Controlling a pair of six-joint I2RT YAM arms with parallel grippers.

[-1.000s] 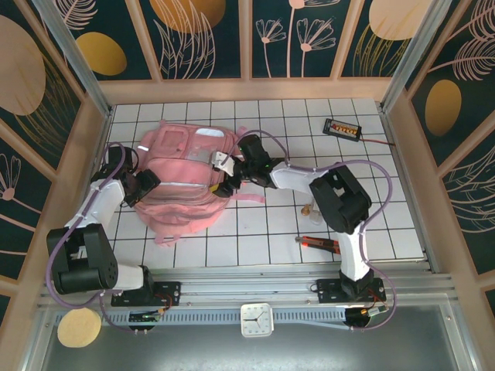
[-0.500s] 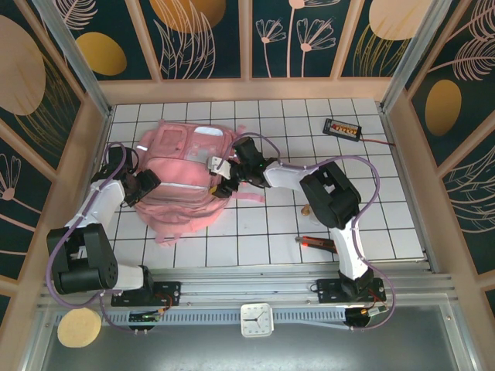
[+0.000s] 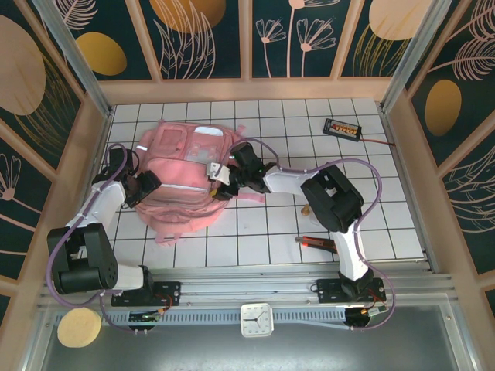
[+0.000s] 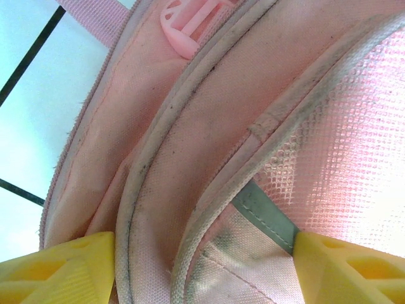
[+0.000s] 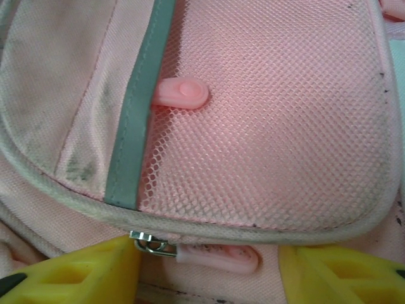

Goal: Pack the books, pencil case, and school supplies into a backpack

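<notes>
My right gripper (image 5: 209, 261) has moved in on the backpack (image 3: 182, 185), jaws narrowing around its zipper pull (image 5: 218, 258) but not yet pinching. My left gripper (image 4: 202, 263) straddles its edge; I cannot tell if it grips.

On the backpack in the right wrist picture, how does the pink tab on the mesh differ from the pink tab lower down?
The upper tab is short with a round raised end; the lower tab is longer and smooth. The upper tab lies on the mesh; the lower tab hangs from a silver slider. The lower tab sits inside the open right gripper, the upper tab beyond it. Both are pink.
</notes>
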